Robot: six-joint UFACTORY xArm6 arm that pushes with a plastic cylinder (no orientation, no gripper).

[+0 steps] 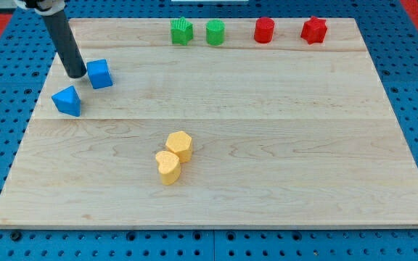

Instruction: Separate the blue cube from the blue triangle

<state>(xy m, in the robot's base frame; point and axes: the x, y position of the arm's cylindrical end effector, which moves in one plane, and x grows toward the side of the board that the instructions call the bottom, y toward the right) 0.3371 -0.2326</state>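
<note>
The blue cube (100,74) sits near the board's upper left. The blue triangle (67,101) lies just below and to the left of it, a small gap apart. My tip (75,73) stands on the board right at the cube's left side, above the triangle. The dark rod rises from it toward the view's top left.
A green star-like block (182,31) and a green cylinder (215,32) stand at the top middle. Two red blocks (264,30) (313,30) stand at the top right. Two yellow blocks (180,145) (167,166) touch near the centre bottom. The wooden board (303,145) lies on a blue pegboard.
</note>
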